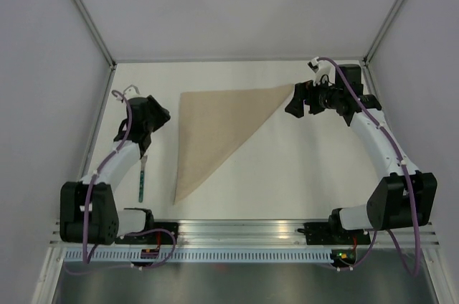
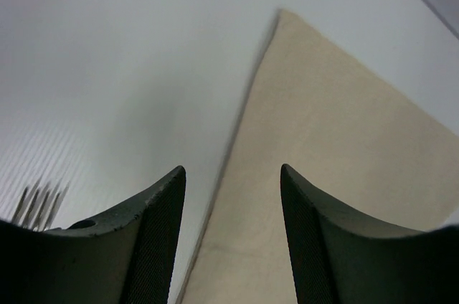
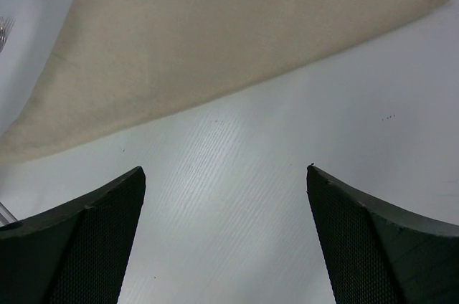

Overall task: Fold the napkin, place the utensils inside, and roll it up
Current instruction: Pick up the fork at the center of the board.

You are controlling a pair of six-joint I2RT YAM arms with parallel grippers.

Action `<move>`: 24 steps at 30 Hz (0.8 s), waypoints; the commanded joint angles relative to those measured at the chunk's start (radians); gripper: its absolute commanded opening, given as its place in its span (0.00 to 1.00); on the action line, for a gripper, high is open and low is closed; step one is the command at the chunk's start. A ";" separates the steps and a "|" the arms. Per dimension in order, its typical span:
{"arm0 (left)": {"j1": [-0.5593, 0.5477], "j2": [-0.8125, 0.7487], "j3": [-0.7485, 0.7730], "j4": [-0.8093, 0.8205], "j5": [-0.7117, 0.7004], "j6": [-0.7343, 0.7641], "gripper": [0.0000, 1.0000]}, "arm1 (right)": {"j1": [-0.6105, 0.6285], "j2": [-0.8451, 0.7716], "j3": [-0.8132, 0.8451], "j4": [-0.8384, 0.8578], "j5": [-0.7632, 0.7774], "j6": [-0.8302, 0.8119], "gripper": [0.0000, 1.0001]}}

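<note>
White surface (image 1: 287, 175), napkin (image 1: 215, 128) folded. Left hand (image 1: 159, 119) and right hand (image 1: 297, 100) spread wide, empty. Next, probably: grab fork (image 1: 142, 178) at eight o'clock.

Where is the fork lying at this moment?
In the top view, the fork lies on the table, at its left side, left of the folded napkin, not touching it.

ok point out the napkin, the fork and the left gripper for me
napkin (image 1: 211, 123): top view, middle of the folded triangle
fork (image 1: 142, 183): top view, on its teal handle
left gripper (image 2: 232, 169): left wrist view, midway between its open fingertips
</note>
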 commanded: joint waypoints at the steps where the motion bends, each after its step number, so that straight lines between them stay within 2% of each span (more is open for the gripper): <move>1: 0.003 -0.144 -0.113 -0.163 -0.146 -0.140 0.60 | -0.001 -0.018 0.002 -0.007 -0.036 -0.063 0.98; 6: 0.003 -0.328 -0.234 -0.361 -0.284 -0.214 0.61 | 0.001 0.006 -0.016 0.008 -0.092 -0.076 0.98; 11: 0.003 -0.402 -0.258 -0.493 -0.376 -0.232 0.62 | -0.001 0.046 -0.024 0.027 -0.134 -0.080 0.98; 17: 0.005 -0.284 -0.148 -0.597 -0.422 -0.168 0.61 | -0.001 0.069 -0.048 0.071 -0.160 -0.064 0.98; 24: 0.006 -0.056 -0.039 -0.616 -0.370 -0.045 0.54 | -0.002 0.092 -0.053 0.085 -0.160 -0.067 0.98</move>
